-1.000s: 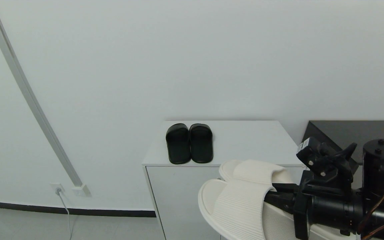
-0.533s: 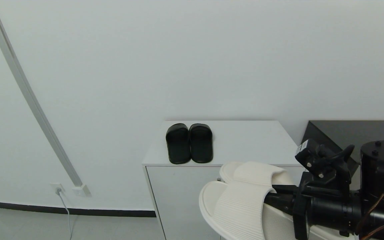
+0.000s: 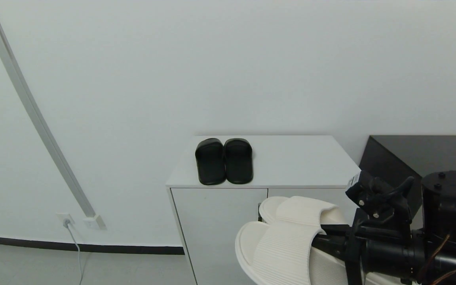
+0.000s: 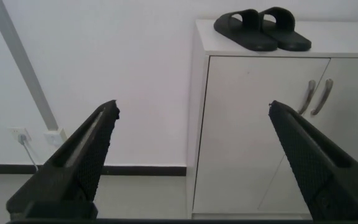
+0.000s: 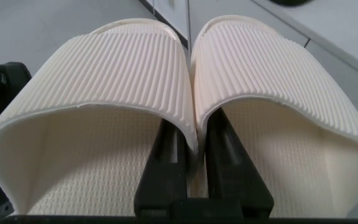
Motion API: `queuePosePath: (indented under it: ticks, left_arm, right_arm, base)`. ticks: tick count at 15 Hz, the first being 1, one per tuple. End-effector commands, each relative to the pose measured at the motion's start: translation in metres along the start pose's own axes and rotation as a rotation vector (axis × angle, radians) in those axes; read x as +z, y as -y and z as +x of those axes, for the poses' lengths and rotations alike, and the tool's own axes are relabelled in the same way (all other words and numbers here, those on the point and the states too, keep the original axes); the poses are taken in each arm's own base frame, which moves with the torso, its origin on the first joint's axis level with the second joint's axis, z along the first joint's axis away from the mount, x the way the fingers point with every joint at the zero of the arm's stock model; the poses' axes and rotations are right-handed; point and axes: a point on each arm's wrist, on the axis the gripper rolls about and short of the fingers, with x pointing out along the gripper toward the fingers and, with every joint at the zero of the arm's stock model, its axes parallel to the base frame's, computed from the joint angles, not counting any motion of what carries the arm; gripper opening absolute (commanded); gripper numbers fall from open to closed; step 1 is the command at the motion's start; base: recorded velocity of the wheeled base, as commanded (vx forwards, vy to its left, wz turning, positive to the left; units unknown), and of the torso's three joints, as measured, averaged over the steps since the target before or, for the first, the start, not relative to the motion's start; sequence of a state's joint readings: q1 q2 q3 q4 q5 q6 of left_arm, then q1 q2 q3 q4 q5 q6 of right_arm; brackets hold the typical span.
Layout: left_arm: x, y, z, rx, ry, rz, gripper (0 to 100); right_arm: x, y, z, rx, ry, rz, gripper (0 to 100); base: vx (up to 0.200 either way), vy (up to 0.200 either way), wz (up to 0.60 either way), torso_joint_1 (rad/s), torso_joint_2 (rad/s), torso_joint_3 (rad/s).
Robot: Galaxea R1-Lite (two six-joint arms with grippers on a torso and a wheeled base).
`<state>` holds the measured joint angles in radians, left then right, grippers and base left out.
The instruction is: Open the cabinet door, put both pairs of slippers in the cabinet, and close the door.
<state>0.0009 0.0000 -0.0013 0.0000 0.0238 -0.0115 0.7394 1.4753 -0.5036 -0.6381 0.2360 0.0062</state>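
White slippers [image 3: 287, 241] clamped on the right tool [image 5: 194, 168] fill the space between it and the closed cabinet doors [image 3: 216, 225], which bar entry. Ahead of the wide-spread left tool [image 4: 192, 111], open air runs to the door handles [image 4: 316, 96]. Black slippers [image 3: 224, 161] occupy part of the cabinet top [image 3: 299, 158].

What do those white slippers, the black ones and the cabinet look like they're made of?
White slippers: likely soft foam or rubber, matte, with ribbed straps and dimpled insoles. Black slippers: smooth moulded rubber or plastic, slight sheen. Cabinet: probably white laminated board, flat and matte, with metal-looking handles.
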Motion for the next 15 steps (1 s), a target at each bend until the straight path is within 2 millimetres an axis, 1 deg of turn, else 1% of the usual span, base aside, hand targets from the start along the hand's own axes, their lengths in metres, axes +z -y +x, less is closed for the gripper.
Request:
queuePosePath:
  ticks: [1, 10, 15]
  left_arm:
    - [0.0001, 0.0000, 0.0001, 0.001, -0.001, -0.001, 100]
    - [0.0001, 0.0000, 0.0001, 0.001, -0.001, -0.001, 100]
    - [0.0001, 0.0000, 0.0001, 0.001, -0.001, -0.002, 100]
  right_arm:
    - [-0.0009, 0.0003, 0.0011, 0.000, -0.005, 0.001, 0]
    - [-0.0044, 0.0003, 0.0025, 0.002, -0.020, -0.003, 0]
    - [-0.0069, 0.0004, 0.0032, 0.003, -0.031, -0.015, 0]
  base:
    - [0.000, 0.000, 0.00, -0.183, 0.43, 0.237]
    - [0.000, 0.000, 0.00, -0.218, 0.53, 0.313]
    - [0.000, 0.000, 0.00, -0.184, 0.51, 0.319]
